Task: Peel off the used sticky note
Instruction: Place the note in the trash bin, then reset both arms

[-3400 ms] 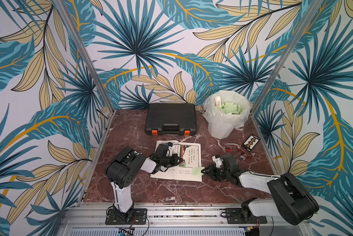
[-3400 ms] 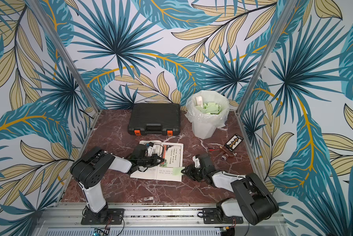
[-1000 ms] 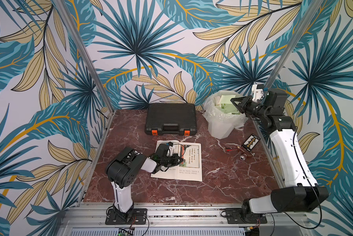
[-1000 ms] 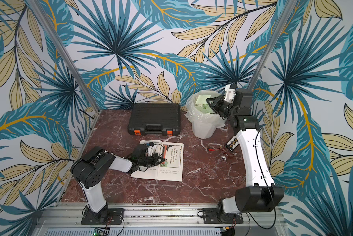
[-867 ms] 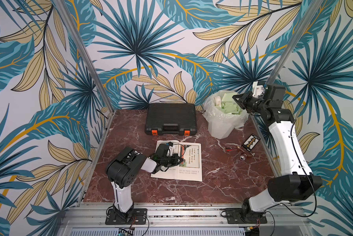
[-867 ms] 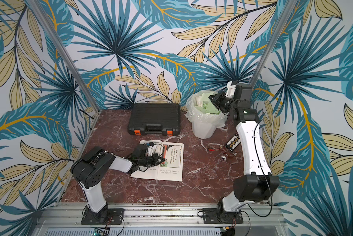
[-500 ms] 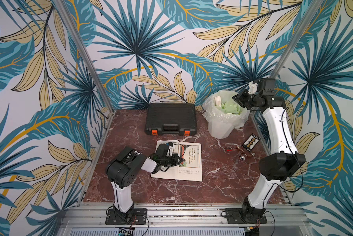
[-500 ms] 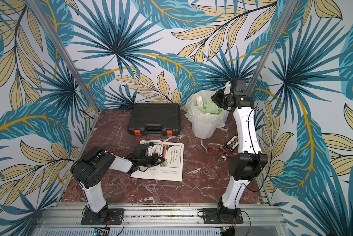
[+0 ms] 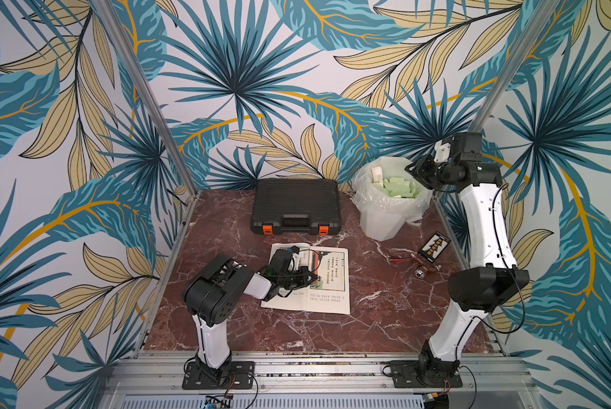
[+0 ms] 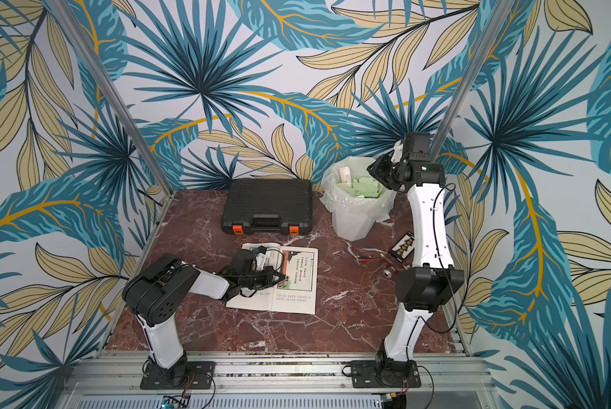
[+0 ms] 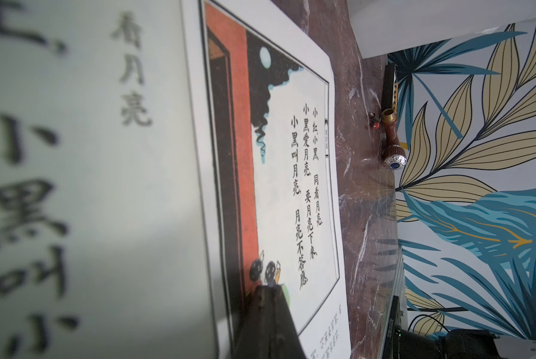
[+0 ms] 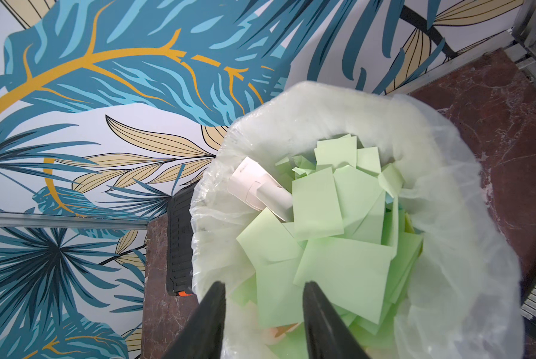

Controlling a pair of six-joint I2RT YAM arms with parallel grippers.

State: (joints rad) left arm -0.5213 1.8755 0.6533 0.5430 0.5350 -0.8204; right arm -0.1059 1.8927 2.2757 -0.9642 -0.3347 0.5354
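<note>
1. Leafy teal-and-tan wallpaper (image 9: 233,88) is wrapping three sides of the cell, smooth and flat, with slim aluminium posts (image 9: 148,95) running up the corners.
2. Below it a polished red-brown marble tabletop (image 9: 367,325) is showing white veins and ending at a ribbed metal rail (image 9: 297,368) along the front.
3. At the back a boxy black plastic case (image 9: 295,203) with orange latches is lying flat. Just beside it a white tapered bin (image 9: 381,226), lined with a crinkled clear bag (image 12: 446,186), is sitting tight in the back right corner.
4. The sticky notes (image 12: 338,248), thin pale-green squares, are lying heaped inside that bin beside a curled white paper roll (image 12: 260,189). Which one is the used note I cannot tell.
5. The right gripper (image 12: 264,287) is hanging over the bin's mouth, its two dark tapered fingers (image 12: 210,317) standing moderately apart with nothing between them.
6. Mid-table an open picture book (image 9: 328,283) is lying flat, its matte pages round-cornered. The left gripper (image 9: 311,281) is resting tip-down on it, with its fingers (image 11: 50,310) pressed together into one dark wedge.
7. Near the right edge a small black beaded frame (image 9: 435,246) and a brass-and-red fitting (image 11: 389,136) are lying close together.
8. Bare marble is lying open in front of the book, and also between the book and those small items.
</note>
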